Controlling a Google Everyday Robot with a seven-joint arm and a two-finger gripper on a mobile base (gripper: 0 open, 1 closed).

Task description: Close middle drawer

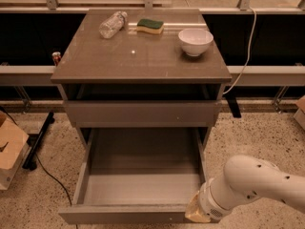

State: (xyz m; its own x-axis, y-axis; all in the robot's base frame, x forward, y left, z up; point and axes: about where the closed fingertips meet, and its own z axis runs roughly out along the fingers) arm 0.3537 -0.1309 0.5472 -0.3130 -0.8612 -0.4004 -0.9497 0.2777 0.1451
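One camera view covers the scene, looking down on a grey-brown cabinet (143, 63) from its near side. The middle drawer (143, 185) is pulled far out toward the near edge of the picture. Its plain grey inside holds nothing, and its front panel runs along the bottom of the frame. The uppermost drawer front (143, 112) sits above it, much further in. The gripper (197, 213) is low at the near right corner of the middle drawer, at or touching the right end of the front panel, on the end of the white arm (259, 182) coming in from the right.

Risks, as I judge them: the contact sits at one end of the panel rather than its middle, so a push toward the far side could skew the drawer on its runners and jam it partway. The gripper could also slide off the corner to the right and miss the panel. A hard shove might shake the cabinet top, where a plastic bottle (113, 24) lying on its side could roll. A sponge (150, 26) and a white bowl (195, 41) also stand there.

Hard to make out: the gripper shows only as a pale yellowish tip just above the bottom edge, so I cannot tell whether it is spread or pressed together, nor whether it truly touches the panel. The lowest drawer is out of sight beneath the open one. A cardboard box (9, 151) at the left is cut off by the frame.
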